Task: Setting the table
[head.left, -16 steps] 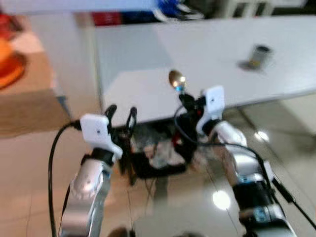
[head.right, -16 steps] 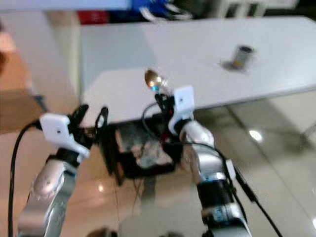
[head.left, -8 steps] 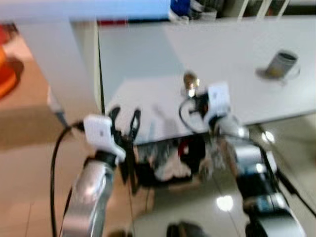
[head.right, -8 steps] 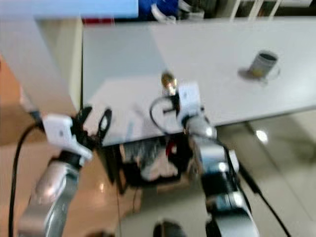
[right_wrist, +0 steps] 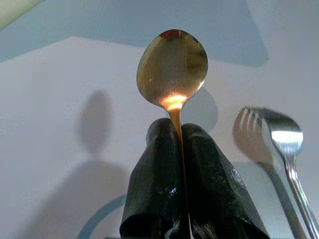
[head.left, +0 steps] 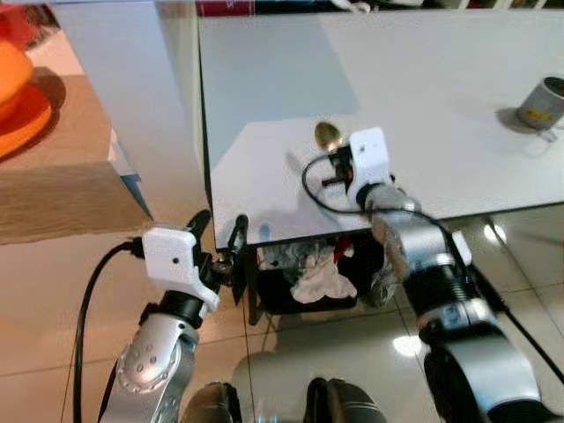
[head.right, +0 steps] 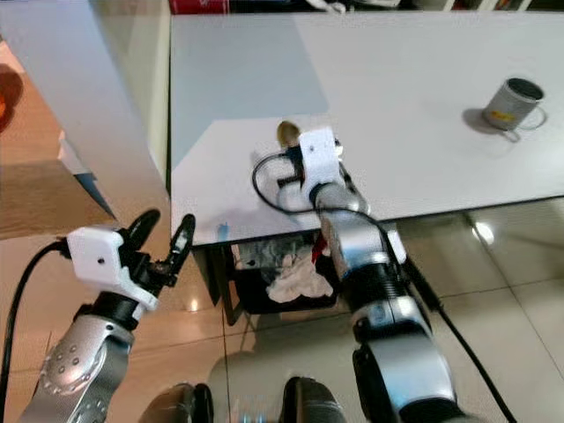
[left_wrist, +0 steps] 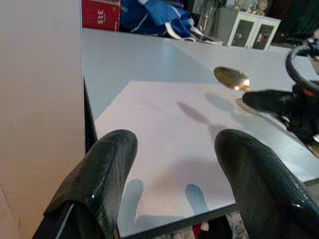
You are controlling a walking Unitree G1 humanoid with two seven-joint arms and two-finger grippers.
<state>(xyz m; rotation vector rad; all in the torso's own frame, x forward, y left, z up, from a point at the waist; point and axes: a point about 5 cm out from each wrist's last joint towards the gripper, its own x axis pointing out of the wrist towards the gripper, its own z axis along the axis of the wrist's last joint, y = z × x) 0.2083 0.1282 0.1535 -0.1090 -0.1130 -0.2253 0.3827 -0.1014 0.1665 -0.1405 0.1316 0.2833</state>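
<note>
1. The right tool (right_wrist: 179,134) is clenching a gold metal spoon (right_wrist: 172,67) by its handle above the near part of the white tabletop (head.left: 423,88).
2. The left tool (left_wrist: 174,184) is hanging released off the near edge.
3. The thin handle may be slipping; a silver fork (right_wrist: 279,144) lying close could get knocked.

White table (head.left: 423,79), glossy tiled floor (head.left: 520,291)

Both head cameras look steeply down over the white rectangular table (head.left: 423,79). The wrist cameras sit low and close, sharing the gold metal spoon (left_wrist: 232,77) above it.
</note>
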